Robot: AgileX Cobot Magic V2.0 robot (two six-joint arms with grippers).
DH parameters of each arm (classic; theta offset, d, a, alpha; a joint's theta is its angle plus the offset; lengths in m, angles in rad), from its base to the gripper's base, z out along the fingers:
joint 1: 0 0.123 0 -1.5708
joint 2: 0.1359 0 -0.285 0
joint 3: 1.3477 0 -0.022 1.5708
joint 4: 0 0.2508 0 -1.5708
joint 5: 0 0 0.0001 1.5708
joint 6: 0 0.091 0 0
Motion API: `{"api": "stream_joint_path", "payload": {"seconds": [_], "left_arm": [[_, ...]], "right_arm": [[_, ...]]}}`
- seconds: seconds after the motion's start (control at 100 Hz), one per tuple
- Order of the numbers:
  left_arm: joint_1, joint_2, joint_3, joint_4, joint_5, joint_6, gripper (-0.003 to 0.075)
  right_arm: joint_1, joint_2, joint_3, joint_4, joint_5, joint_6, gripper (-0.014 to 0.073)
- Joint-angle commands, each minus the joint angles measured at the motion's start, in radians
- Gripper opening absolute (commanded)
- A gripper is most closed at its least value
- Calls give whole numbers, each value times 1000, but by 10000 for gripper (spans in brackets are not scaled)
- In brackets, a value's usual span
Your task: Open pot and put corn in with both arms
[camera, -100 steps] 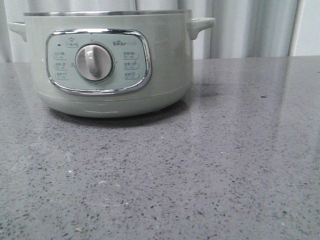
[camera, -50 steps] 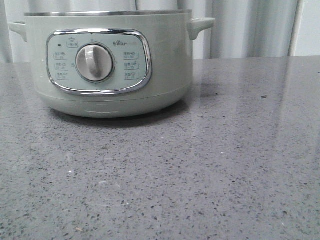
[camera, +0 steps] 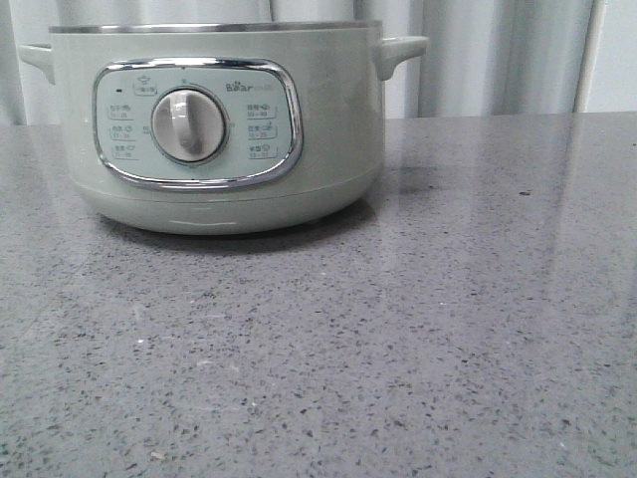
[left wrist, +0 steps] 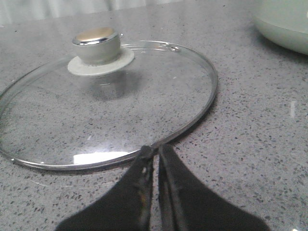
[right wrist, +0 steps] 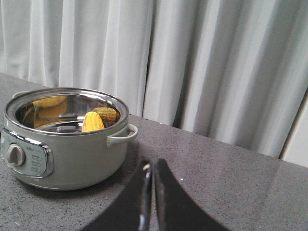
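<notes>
The pale-green pot (camera: pixel 214 119) stands at the back left of the grey table, without its lid. In the right wrist view the pot (right wrist: pixel 67 144) is open, and the yellow corn (right wrist: pixel 93 122) lies inside it, mirrored in the steel wall. The glass lid (left wrist: pixel 103 103) with its knob (left wrist: pixel 96 44) lies flat on the table in the left wrist view, beside the pot's edge (left wrist: pixel 284 24). My left gripper (left wrist: pixel 155 150) is shut and empty, its tips by the lid's rim. My right gripper (right wrist: pixel 152 164) is shut and empty, to the right of the pot. Neither gripper shows in the front view.
A grey speckled table (camera: pixel 398 329) stretches in front of and to the right of the pot. Pale curtains (right wrist: pixel 216 62) hang behind the table's far edge.
</notes>
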Motion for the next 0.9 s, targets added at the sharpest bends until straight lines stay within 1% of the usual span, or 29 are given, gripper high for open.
{"api": "stream_joint_path", "payload": {"seconds": [0.0,0.14,0.64,0.7,0.76,0.84,0.89], "left_arm": [[-20,-34,7,3,-34,-18,-20],[-48,-34,7,3,-34,-18,-20],[-48,-34,7,3,-34,-18,-20],[-48,-34,7,3,-34,-18,-20],[-48,-34,7,3,-34,-18,-20],[-48,-34,7,3,-34,-18,-20],[-48,-34,7,3,-34,-18,-20]], "right_arm": [[-5,14,-22,-22,-82,0,-45],[-5,14,-22,-22,-82,0,-46],[-5,13,-22,-22,-82,0,-45],[-5,13,-18,-24,-53,0,-45],[-5,8,-2,-24,-28,0,-46],[-21,6,61,-81,-62,0,-45],[-52,6,113,-86,-81,16,-45]]}}
